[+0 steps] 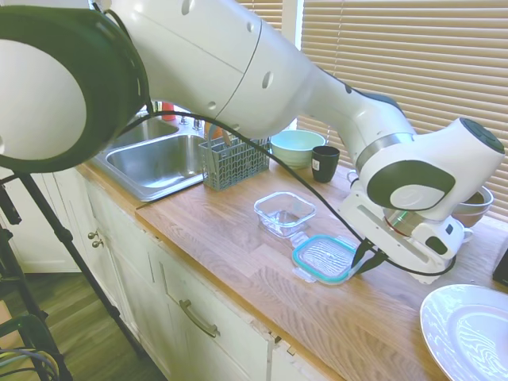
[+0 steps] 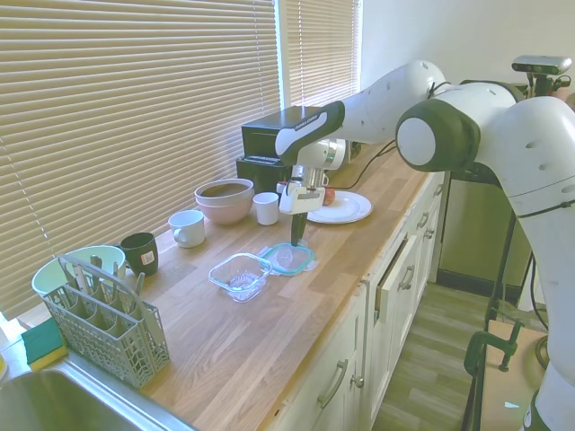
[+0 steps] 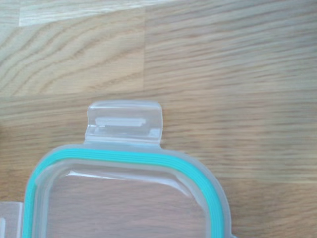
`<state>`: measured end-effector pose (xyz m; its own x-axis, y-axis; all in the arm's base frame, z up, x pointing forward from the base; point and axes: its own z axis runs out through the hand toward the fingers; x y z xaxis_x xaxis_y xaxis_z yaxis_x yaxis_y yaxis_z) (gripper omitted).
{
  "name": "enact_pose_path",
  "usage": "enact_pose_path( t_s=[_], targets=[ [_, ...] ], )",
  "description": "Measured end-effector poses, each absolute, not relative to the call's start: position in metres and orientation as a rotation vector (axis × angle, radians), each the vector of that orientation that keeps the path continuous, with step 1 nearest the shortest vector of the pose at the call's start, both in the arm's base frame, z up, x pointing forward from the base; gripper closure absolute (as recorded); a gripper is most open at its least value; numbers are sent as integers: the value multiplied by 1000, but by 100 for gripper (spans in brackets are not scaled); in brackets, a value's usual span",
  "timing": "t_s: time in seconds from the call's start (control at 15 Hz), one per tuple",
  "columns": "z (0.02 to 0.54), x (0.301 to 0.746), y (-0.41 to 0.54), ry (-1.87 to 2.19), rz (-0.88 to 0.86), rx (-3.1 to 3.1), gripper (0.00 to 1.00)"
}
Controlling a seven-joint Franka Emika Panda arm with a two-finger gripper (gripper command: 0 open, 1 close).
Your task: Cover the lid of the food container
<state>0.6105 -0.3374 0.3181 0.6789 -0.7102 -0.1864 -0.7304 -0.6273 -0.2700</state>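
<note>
— End effector (image 1: 367, 259), first exterior view? Pinching the far edge of the lid (image 1: 324, 258), tilted up off the wooden desk (image 1: 230, 238).
— And the food container (image 1: 284, 213)? Sitting open just beside that lid, toward the grey cutlery basket (image 1: 232, 161) and sink (image 1: 159, 159).
— Second exterior view? End effector (image 2: 297, 241) pointing straight down onto the lid (image 2: 290, 259), food container (image 2: 240, 276) touching or nearly so — hard to tell which.
— Wrist view? Only the lid (image 3: 129, 198) close up — teal seal, one clear snap tab, wood grain behind.
</note>
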Motion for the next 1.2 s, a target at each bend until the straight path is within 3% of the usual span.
enact_pose_path(
  t_s=[0.8, 1.2],
  targets=[
    [420, 570, -297, 1148, -20, -2583, 100],
    [462, 574, -254, 1159, -52, -2607, 100]
  ],
)
